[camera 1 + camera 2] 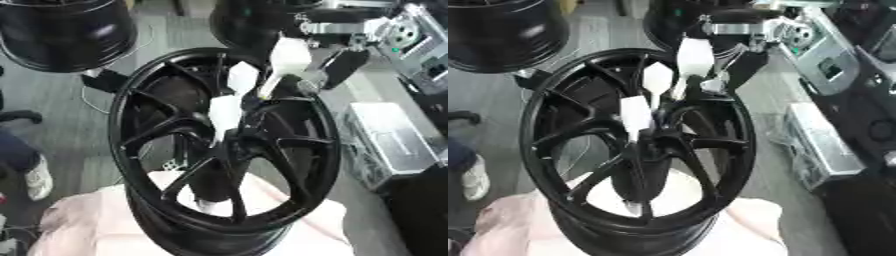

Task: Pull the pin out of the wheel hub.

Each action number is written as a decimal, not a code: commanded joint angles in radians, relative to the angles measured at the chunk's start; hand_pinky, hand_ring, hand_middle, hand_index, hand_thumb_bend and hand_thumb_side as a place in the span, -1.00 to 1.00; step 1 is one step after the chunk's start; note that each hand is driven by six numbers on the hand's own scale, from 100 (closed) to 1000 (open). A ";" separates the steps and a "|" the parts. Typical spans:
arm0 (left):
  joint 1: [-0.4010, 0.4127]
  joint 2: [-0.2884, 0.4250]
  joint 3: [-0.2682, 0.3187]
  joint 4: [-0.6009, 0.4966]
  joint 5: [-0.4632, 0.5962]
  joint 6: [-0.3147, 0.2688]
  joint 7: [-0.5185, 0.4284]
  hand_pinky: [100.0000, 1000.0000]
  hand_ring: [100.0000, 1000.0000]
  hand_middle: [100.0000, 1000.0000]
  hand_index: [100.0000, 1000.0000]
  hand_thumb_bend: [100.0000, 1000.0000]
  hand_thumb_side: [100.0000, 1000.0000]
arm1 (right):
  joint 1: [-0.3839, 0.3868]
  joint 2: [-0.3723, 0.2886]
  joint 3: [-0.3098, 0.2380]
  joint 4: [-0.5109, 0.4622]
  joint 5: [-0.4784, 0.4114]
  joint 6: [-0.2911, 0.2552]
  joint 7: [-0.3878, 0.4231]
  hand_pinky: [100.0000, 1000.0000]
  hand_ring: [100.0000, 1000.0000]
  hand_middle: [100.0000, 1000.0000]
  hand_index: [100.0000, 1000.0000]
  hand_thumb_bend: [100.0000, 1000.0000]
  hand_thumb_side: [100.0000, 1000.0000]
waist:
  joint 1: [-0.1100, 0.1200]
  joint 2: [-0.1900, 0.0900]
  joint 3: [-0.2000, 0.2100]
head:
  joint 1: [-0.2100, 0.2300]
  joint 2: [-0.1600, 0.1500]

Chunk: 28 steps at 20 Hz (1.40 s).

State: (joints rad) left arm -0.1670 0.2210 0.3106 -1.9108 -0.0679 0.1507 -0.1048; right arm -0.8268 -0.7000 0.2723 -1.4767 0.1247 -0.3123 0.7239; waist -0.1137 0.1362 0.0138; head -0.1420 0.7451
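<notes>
**Right hand above the black wheel**

A glossy black alloy wheel with thin branching spokes (223, 145) stands face-up in the middle of the view, its lower rim resting on a pale pink cloth-covered support (87, 220). The robot's right hand (289, 60), silver and black, comes in from the upper right over the wheel's far rim. White pieces (225, 111) point down toward the hub at the centre of the spokes, the lowest tip just at the hub opening; whether the hand pinches anything cannot be told. The pin itself cannot be made out among the dark spokes; a small pale piece (205, 204) shows low inside the wheel, beneath the hub.

The left hand shows in neither view.

Another black wheel rim (61, 30) sits at the upper left, well apart from the first. A silver metal case (389, 137) lies on the grey floor to the right.
</notes>
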 commanded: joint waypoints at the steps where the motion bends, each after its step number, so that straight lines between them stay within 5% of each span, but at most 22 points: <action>1: -0.005 0.028 0.000 -0.013 -0.006 0.001 -0.001 0.48 0.34 0.37 0.45 -0.28 0.22 | -0.005 -0.072 -0.059 -0.028 -0.021 0.010 -0.036 -0.40 -0.43 -0.45 0.03 -1.00 -0.66 | 0.004 -0.019 -0.004 | 0.000 0.003; 7: -0.004 0.027 0.006 -0.014 -0.008 0.004 0.005 0.48 0.34 0.37 0.44 -0.28 0.23 | 0.149 -0.180 -0.222 -0.020 -0.023 0.058 -0.199 -0.40 -0.44 -0.45 0.04 -1.00 -0.66 | 0.006 -0.016 -0.013 | 0.006 -0.006; 11: -0.004 0.025 0.012 -0.014 -0.007 0.003 0.011 0.48 0.34 0.37 0.44 -0.29 0.23 | 0.303 -0.209 -0.341 0.069 -0.018 0.090 -0.332 -0.39 -0.44 -0.44 0.06 -1.00 -0.64 | 0.014 -0.011 -0.018 | 0.011 -0.011; 19: -0.007 0.022 0.022 -0.013 -0.006 0.000 0.022 0.48 0.33 0.37 0.44 -0.29 0.23 | 0.606 -0.053 -0.592 0.309 0.010 0.153 -0.665 -0.30 -0.37 -0.34 0.14 -1.00 -0.58 | 0.028 0.006 -0.025 | 0.011 -0.019; 21: -0.007 0.022 0.023 -0.013 -0.006 0.000 0.023 0.48 0.33 0.36 0.44 -0.29 0.23 | 0.672 -0.005 -0.619 0.394 0.029 0.182 -0.730 -0.09 -0.14 -0.12 0.34 -1.00 -0.50 | 0.028 0.011 -0.027 | 0.011 -0.021; 22: -0.008 0.021 0.022 -0.013 -0.006 0.000 0.022 0.48 0.33 0.36 0.44 -0.29 0.23 | 0.693 0.012 -0.625 0.432 0.045 0.195 -0.754 0.20 0.20 0.27 0.69 -0.89 -0.30 | 0.028 0.012 -0.029 | 0.010 -0.022; 24: -0.009 0.020 0.021 -0.013 -0.005 0.001 0.021 0.48 0.33 0.36 0.44 -0.29 0.23 | 0.725 0.049 -0.634 0.508 0.089 0.234 -0.796 0.56 0.62 0.69 0.91 -0.64 -0.06 | 0.028 0.014 -0.031 | 0.008 -0.023; 28: -0.010 0.018 0.021 -0.014 -0.005 0.002 0.019 0.48 0.33 0.36 0.44 -0.29 0.23 | 0.749 0.117 -0.659 0.559 0.120 0.274 -0.921 0.69 0.77 0.89 0.98 -0.62 0.06 | 0.029 0.015 -0.032 | 0.005 -0.025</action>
State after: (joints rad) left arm -0.1664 0.2208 0.3247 -1.9108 -0.0702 0.1514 -0.0864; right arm -0.0751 -0.5658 -0.3693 -0.9259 0.2331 -0.0477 -0.1626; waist -0.0860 0.1590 -0.0176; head -0.1344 0.7327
